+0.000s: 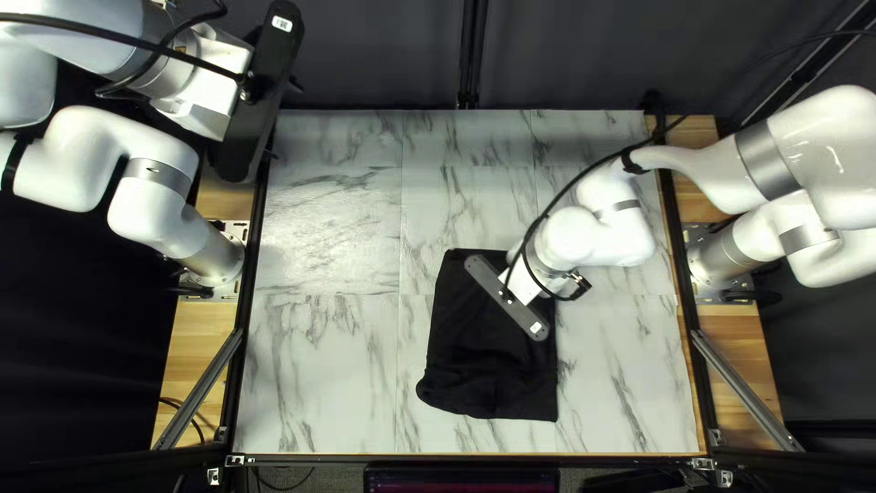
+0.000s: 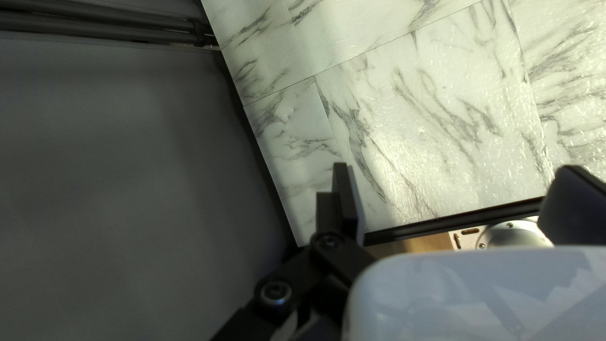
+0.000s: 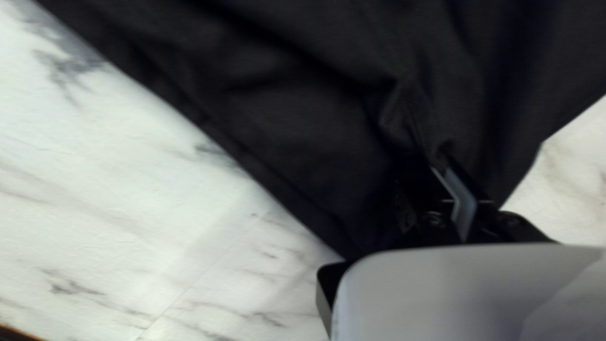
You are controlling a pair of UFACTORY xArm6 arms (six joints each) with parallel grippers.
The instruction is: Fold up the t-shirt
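1. Fingers: those of the right gripper [image 3: 440, 163] are close together, clamped on a puckered bit of the black t-shirt [image 1: 488, 365], presumably to carry that part across in a fold.
2. The t-shirt lies at the lower centre of the top left view, on the marble-patterned table [image 1: 319, 383]. Its nearest edge is fairly straight, with a rounded, bunched corner at the left; that compact outline suggests folding is well along.
3. Farther up the cloth, the right arm [image 1: 620, 233] reaches in from the right, its gripper over the upper part. From there it could draw the far edge nearer; pulling hard might drag the whole bundle or leave creases.
4. At the upper left of the frame, the left arm [image 1: 160, 215] is raised well apart from the cloth. The left gripper [image 2: 456, 172] has its fingers spread with nothing between them, probably kept back to leave room.
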